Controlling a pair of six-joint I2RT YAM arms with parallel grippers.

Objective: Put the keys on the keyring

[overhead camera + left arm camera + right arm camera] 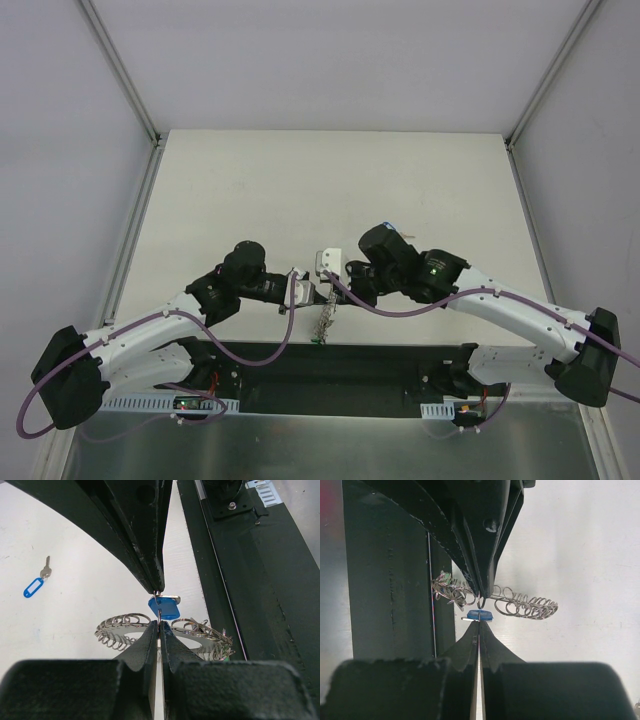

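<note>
My two grippers meet tip to tip above the table's near edge. The left gripper (pixel 313 293) (pixel 159 623) is shut on the keyring (pixel 119 626), a silvery coiled ring that spreads out on both sides of its tips. It also shows in the right wrist view (pixel 522 604) and hangs below the grippers in the top view (pixel 323 325). The right gripper (pixel 328 283) (pixel 479 622) is shut on a small key with a blue head (pixel 479 614) (pixel 164 608), held right against the ring. A second key with a blue tag (pixel 35 586) lies loose on the table.
The black base strip (pixel 340 365) runs along the near edge just below the grippers and shows in the wrist views (pixel 250 580) (pixel 385 580). A green bit (pixel 447 575) sits among the ring's coils. White table (pixel 330 190) stretches beyond.
</note>
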